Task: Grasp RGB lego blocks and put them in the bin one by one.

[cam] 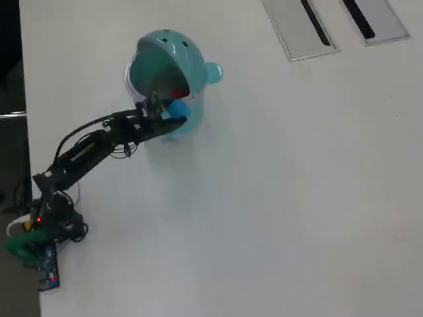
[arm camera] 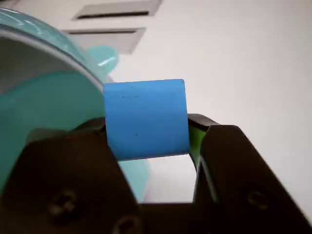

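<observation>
Your gripper [arm camera: 146, 141] pinches the blue block [arm camera: 145, 119] right at the teal bin's [cam: 149, 63] rim. Red block [cam: 178, 92] seems inside already. Next: nudge over the opening, release.

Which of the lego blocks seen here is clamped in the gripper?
The blue block, clamped between the gripper jaws at the bin rim. The red block already lies inside the bin.

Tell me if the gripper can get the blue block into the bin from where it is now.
Probably yes. The gripper holds the blue block at the bin opening, and nothing stands between them in the overhead view.
</observation>
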Controlling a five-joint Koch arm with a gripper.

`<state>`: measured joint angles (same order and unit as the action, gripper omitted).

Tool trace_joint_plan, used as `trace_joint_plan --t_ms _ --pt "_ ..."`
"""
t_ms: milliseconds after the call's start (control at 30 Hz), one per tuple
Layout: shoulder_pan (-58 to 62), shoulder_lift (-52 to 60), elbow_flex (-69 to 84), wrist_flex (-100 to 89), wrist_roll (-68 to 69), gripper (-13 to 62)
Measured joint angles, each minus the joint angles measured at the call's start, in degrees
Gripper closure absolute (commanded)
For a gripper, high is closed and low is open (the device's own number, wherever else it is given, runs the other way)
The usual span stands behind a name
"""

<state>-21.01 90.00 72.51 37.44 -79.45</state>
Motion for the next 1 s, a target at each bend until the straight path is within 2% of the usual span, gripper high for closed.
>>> trace_joint_plan --t_ms 300,667,700,733,833,1000 --pt "-17.4 1.8 -5.7 -2.2 -0.7 41.0" --pt "-21.4 -14.8 -8.6 -18.3 -5.7 40.3" --pt "-21.4 -14.8 -8.6 -18.5 -5.7 30.8" --pt "-21.4 -15.2 -8.6 -18.7 -6.8 28.8" --pt "-21.2 -16.1 -8.5 -19.2 -13.9 24.6" --pt "-20.9 -16.1 -8.6 -19.3 -15.9 22.4"
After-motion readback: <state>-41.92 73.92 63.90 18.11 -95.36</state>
